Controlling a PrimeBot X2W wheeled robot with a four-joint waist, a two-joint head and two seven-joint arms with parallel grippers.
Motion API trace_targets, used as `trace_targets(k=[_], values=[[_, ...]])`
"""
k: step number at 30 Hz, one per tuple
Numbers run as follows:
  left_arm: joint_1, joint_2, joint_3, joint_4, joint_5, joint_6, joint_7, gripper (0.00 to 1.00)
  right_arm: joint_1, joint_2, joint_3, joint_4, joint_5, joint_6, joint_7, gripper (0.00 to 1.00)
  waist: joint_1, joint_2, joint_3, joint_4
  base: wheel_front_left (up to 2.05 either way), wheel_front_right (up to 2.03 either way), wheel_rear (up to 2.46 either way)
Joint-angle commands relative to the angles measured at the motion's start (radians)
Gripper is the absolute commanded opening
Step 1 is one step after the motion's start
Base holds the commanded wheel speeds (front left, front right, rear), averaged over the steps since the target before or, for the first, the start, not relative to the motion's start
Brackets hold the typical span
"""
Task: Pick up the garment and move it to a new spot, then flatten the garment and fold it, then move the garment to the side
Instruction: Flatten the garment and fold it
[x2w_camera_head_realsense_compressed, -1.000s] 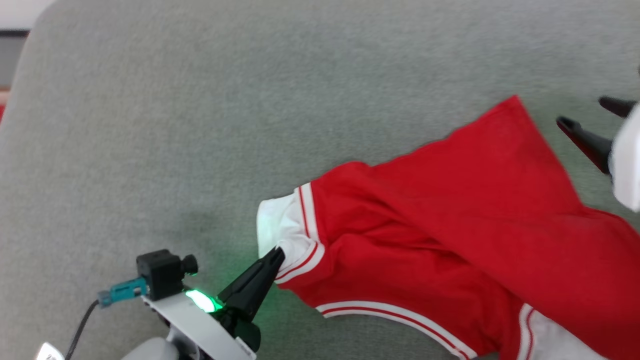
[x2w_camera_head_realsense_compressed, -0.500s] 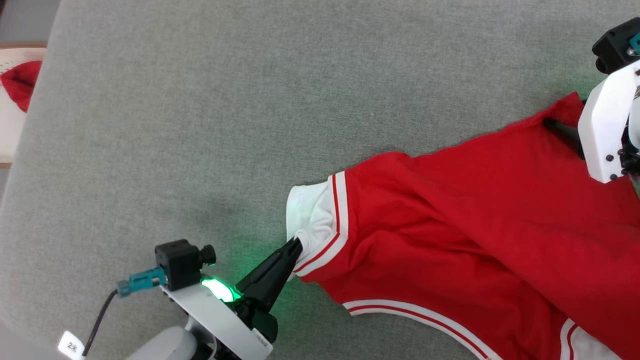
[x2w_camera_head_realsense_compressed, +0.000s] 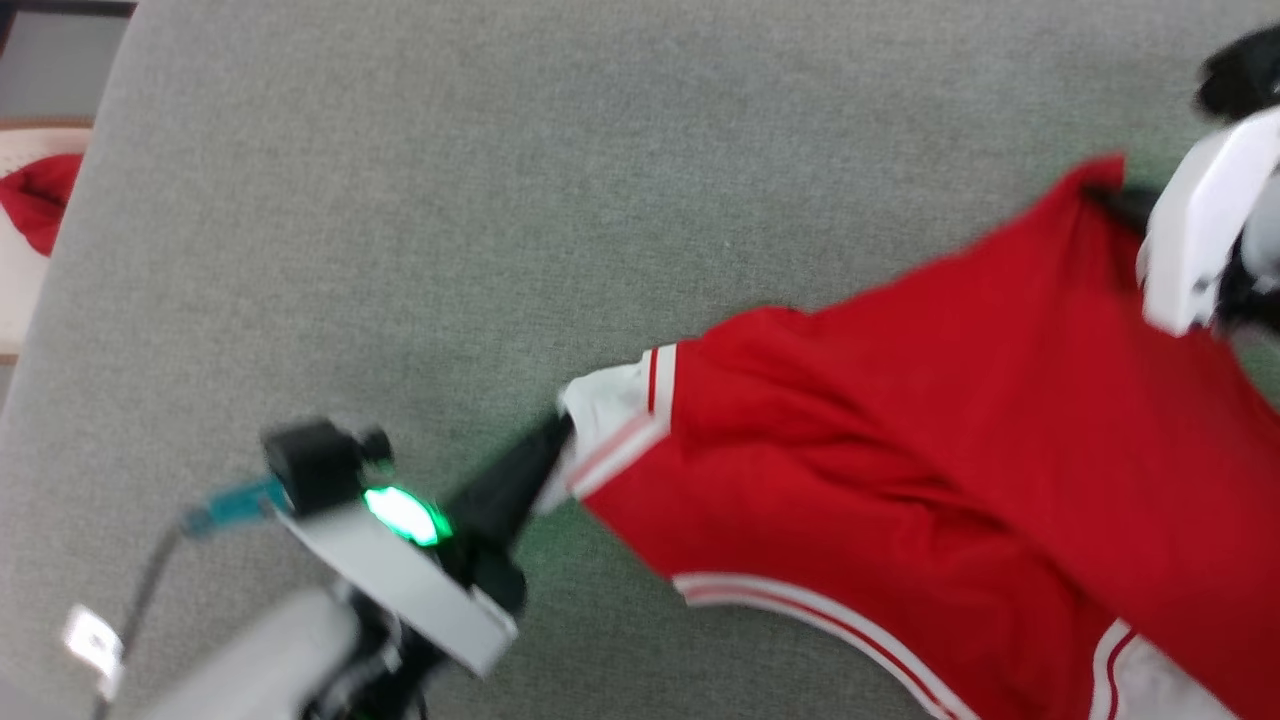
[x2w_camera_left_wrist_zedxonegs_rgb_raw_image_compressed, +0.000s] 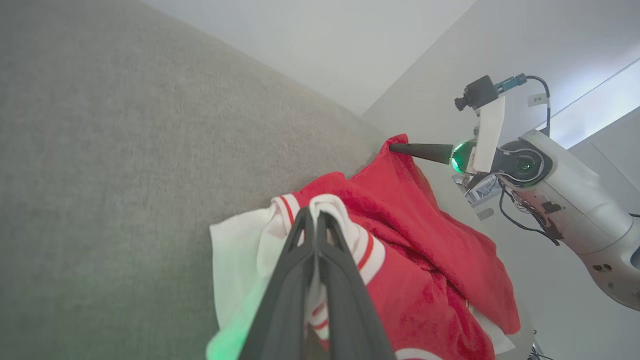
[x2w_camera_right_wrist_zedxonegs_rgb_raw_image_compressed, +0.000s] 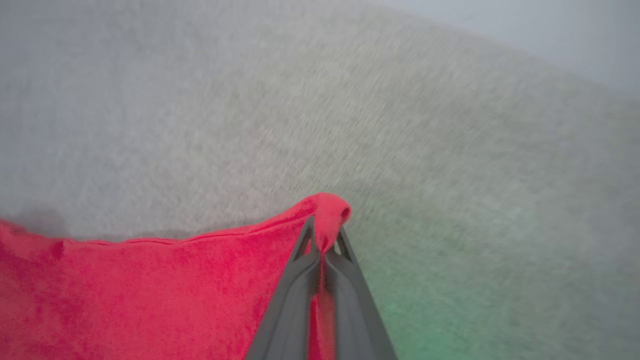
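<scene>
The right gripper (x2w_camera_right_wrist_zedxonegs_rgb_raw_image_compressed: 324, 239), open a second ago, now clamps its jaws on the garment (x2w_camera_head_realsense_compressed: 900, 420) at its red corner (x2w_camera_right_wrist_zedxonegs_rgb_raw_image_compressed: 327, 210), two o'clock; the left gripper (x2w_camera_left_wrist_zedxonegs_rgb_raw_image_compressed: 313, 217) has its jaws pinching the white cuff (x2w_camera_left_wrist_zedxonegs_rgb_raw_image_compressed: 327, 204), apparently ready for the lift.

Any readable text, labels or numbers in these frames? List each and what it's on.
No text can be read in these frames.
Left arm's cable tag: white, motion-blurred, unreadable.
Right arm's cable tag: white with dark marks, too small to read.
Garment: the cloth in view has red-and-white stripes, with no lettering or number on it.
</scene>
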Motion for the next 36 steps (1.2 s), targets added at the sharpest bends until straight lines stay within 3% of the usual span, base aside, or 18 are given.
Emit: trace_targets(k=[1,9,16,22,27,31,36], values=[[-0.027,0.009,0.012,0.000,-0.005,-0.005,0.002,0.00,-0.030,-0.005,-0.018,0.005,0.002,0.004,-0.016,0.00,0.0000,0.0000,-0.009,-0.006,0.00,0.00,0.00],[-0.351,0.021,0.103,0.073,-0.075,-0.005,0.068,0.00,-0.203,0.041,-0.181,0.150,-0.045,0.004,-0.194,0.00,0.0000,0.0000,0.004,-0.043,0.00,0.00,0.00],[-0.706,-0.016,0.175,0.280,-0.155,-0.005,0.147,0.00,-0.445,0.139,-0.348,0.329,-0.159,0.004,-0.378,0.00,0.0000,0.0000,0.079,-0.096,0.00,0.00,0.00],[-1.022,-0.048,0.231,0.518,-0.152,-0.004,0.127,0.00,-0.653,0.209,-0.462,0.472,-0.256,0.001,-0.547,0.00,0.0000,0.0000,0.121,-0.134,0.00,0.00,0.00],[-1.220,-0.053,0.241,0.607,-0.129,-0.002,0.065,0.00,-0.776,0.243,-0.521,0.552,-0.309,0.001,-0.660,0.00,0.0000,0.0000,0.124,-0.150,0.00,0.00,0.00],[-1.245,-0.069,0.213,0.593,-0.179,-0.002,0.079,0.00,-0.799,0.260,-0.517,0.599,-0.327,0.001,-0.684,0.00,0.0000,0.0000,0.117,-0.147,0.00,0.00,0.00],[-1.108,-0.058,0.161,0.518,-0.245,-0.002,0.078,0.00,-0.714,0.265,-0.462,0.598,-0.294,0.001,-0.657,0.00,0.0000,0.0000,0.113,-0.135,0.00,0.00,0.00]])
